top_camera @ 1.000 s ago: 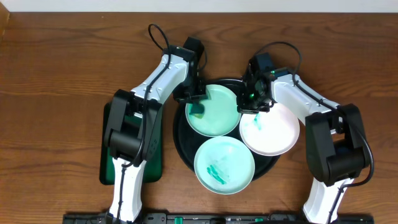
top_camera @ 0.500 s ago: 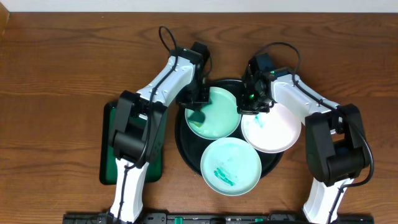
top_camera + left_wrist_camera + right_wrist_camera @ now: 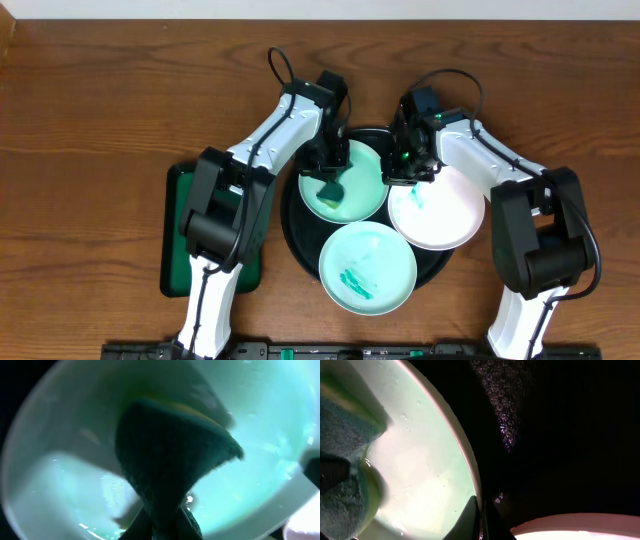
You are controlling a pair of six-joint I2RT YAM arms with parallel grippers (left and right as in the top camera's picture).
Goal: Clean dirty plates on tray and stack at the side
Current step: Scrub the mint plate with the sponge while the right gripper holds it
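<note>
Three plates sit on the round black tray (image 3: 300, 235). A mint plate (image 3: 362, 185) lies at the back, a second mint plate (image 3: 367, 265) with teal smears at the front, and a white plate (image 3: 440, 215) with a small smear at the right. My left gripper (image 3: 331, 178) is shut on a dark green sponge (image 3: 170, 460) with a yellow layer, pressed into the back mint plate (image 3: 65, 480). My right gripper (image 3: 405, 170) is shut on that plate's right rim (image 3: 465, 460), one finger inside and one outside.
A dark-green rectangular tray (image 3: 175, 235) lies left of the black tray, partly under my left arm. The white plate's edge (image 3: 570, 527) shows at the bottom of the right wrist view. Brown wooden table (image 3: 90, 120) surrounds everything.
My left gripper has moved the sponge rightward and forward across the back mint plate. The front mint plate shifted slightly. My right gripper has kept its hold on the rim.
</note>
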